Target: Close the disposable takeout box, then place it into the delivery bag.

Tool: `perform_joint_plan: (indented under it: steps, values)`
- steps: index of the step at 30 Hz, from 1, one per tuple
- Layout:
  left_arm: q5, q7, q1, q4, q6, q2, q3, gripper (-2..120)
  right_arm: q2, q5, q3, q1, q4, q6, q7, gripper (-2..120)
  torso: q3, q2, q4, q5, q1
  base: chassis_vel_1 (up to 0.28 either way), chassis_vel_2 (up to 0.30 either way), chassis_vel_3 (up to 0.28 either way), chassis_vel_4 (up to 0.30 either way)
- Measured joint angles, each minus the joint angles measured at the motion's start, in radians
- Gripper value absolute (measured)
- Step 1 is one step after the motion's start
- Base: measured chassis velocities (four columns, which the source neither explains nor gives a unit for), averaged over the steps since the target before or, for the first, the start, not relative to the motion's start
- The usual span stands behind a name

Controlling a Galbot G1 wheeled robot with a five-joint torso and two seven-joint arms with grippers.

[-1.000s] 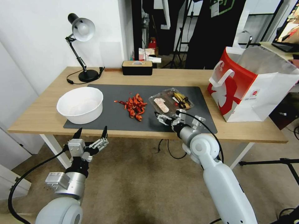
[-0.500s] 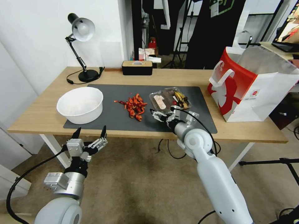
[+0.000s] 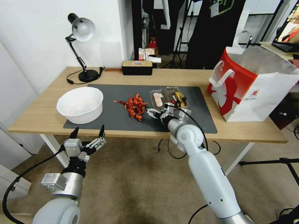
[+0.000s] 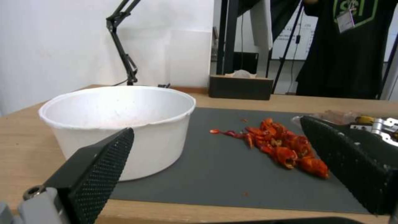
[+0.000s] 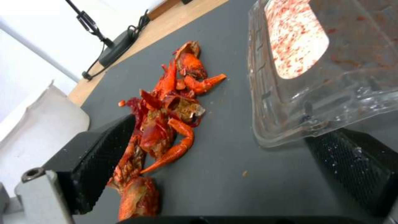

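Note:
The disposable takeout box [image 3: 168, 97] lies open on the dark mat, a pinkish-white label in its left half and yellow-black food in its right. My right gripper [image 3: 157, 111] is open at the box's near-left corner. In the right wrist view the clear box [image 5: 331, 77] overhangs one finger [image 5: 352, 168], while the other finger [image 5: 99, 161] sits beside the red shells [image 5: 166, 124]. The delivery bag [image 3: 249, 87] stands open at the table's right end, silver lining showing. My left gripper [image 3: 89, 129] is held open just short of the table's front edge, in front of the white bowl.
A large white bowl [image 3: 80, 104] sits on the mat's left end [image 3: 102, 121]. A pile of red crayfish shells [image 3: 134, 105] lies just left of the box. A desk lamp [image 3: 81, 29] and a black tissue box [image 3: 137, 67] stand along the back edge.
My right gripper has moved left and farther onto the table, to the box's near-left corner. The box has shifted slightly away. My left arm has risen a little.

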Motion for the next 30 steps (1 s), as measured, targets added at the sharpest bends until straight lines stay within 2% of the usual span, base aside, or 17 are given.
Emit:
perform_joint_plan:
  steps: [12,20,22,23,24,27,28,30]
  values:
    - [-0.003,0.000,0.000,-0.008,0.006,0.005,-0.002,100,-0.051,0.026,0.005,-0.049,0.084,-0.044,-0.001,100,0.000,0.000,0.0000,0.0001,0.000,0.000,0.000,0.000,0.000]
    - [-0.010,0.000,-0.002,-0.015,0.011,0.016,0.000,100,-0.119,0.040,0.027,-0.162,0.260,-0.072,-0.023,100,0.000,0.000,0.0001,0.0001,0.000,0.000,0.000,0.000,0.000]
    - [-0.018,0.000,-0.004,-0.019,0.015,0.020,0.002,100,-0.148,0.038,0.045,-0.216,0.326,-0.072,-0.060,100,0.000,0.000,-0.0001,0.0004,0.000,0.000,0.000,0.000,0.000]
    - [-0.024,-0.001,-0.005,-0.022,0.018,0.023,0.004,100,-0.176,0.009,0.065,-0.261,0.367,-0.047,-0.120,100,0.000,0.000,-0.0001,0.0004,0.000,0.000,0.000,0.000,0.000]
    - [-0.024,-0.001,-0.005,-0.022,0.018,0.023,0.004,100,-0.176,0.009,0.065,-0.261,0.367,-0.047,-0.120,100,0.000,0.000,-0.0001,0.0004,0.000,0.000,0.000,0.000,0.000]
    - [-0.036,-0.004,-0.012,-0.023,0.022,0.039,0.007,100,-0.236,-0.131,0.112,-0.333,0.412,0.080,-0.287,100,0.000,0.000,-0.0002,0.0002,0.000,0.000,0.000,0.000,0.000]
    - [-0.036,-0.004,-0.012,-0.023,0.022,0.039,0.007,100,-0.236,-0.131,0.112,-0.333,0.412,0.080,-0.287,100,0.000,0.000,-0.0002,0.0002,0.000,0.000,0.000,0.000,0.000]
    - [-0.050,-0.006,-0.020,-0.029,0.029,0.052,0.014,100,-0.271,-0.221,0.166,-0.369,0.424,0.181,-0.366,100,0.000,0.000,0.0001,0.0003,0.000,0.000,0.000,0.000,0.000]
